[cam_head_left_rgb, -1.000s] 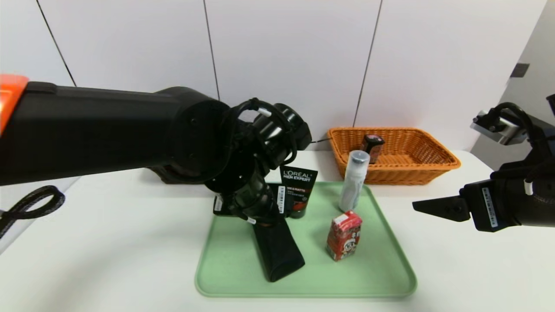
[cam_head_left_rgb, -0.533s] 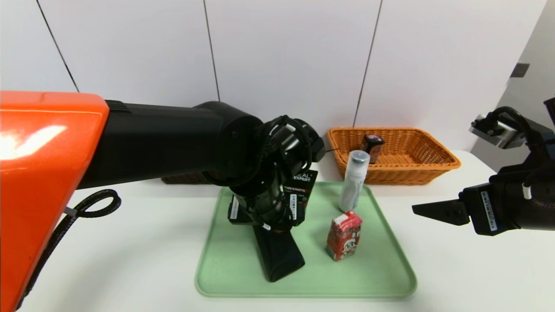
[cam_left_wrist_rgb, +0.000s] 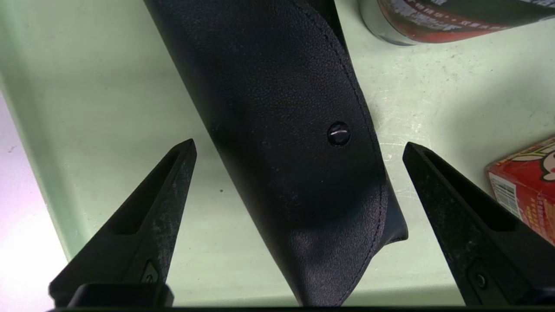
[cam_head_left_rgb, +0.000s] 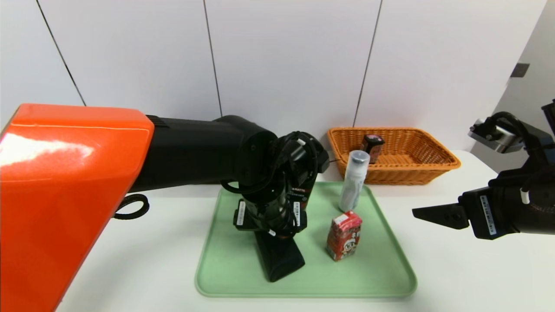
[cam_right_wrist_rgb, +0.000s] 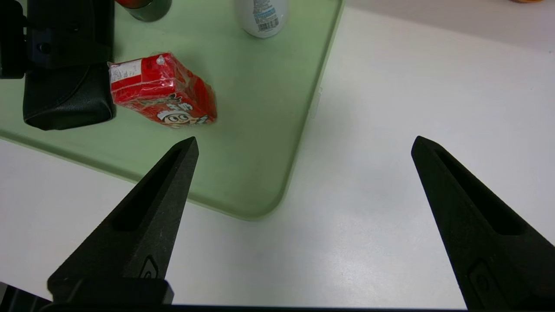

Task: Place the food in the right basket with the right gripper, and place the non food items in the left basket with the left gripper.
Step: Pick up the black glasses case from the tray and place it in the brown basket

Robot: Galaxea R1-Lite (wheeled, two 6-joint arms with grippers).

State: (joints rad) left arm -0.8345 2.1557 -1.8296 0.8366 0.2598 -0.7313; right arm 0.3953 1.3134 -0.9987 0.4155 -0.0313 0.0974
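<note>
Pouch: the long black pouch [cam_left_wrist_rgb: 295, 143] lies flat on the green tray [cam_head_left_rgb: 381, 277], left of the tray's middle, its rounded end toward the tray's near edge.
Left gripper: the left gripper [cam_left_wrist_rgb: 299, 147] hangs right over the pouch, pointing steeply down; its two fingers are spread wide, one on each side of the pouch, and neither touches it. In the head view the arm's wrist hides the pouch's far half.
Tube: the black tube [cam_head_left_rgb: 302, 193] stands on the tray just behind the pouch, mostly hidden by the left wrist; its red base shows in the left wrist view.
Bottle: the white bottle [cam_head_left_rgb: 353, 180] with a grey cap stands upright near the tray's far right corner.
Carton: the red carton [cam_head_left_rgb: 344, 235] with a cartoon face stands on the tray right of the pouch, near but apart from it, and in front of the bottle.
Orange basket: the orange basket [cam_head_left_rgb: 433, 167] sits on the table behind the tray's right corner; a dark pack [cam_head_left_rgb: 373, 147] with a pink-red label stands inside it.
Brown basket: behind the tray to the left, hidden by the left arm, so I cannot make it out.
Right gripper: the right gripper [cam_right_wrist_rgb: 303, 147] hovers above the white table [cam_head_left_rgb: 455, 268], off the tray's right side, fingers wide apart and holding nothing.
</note>
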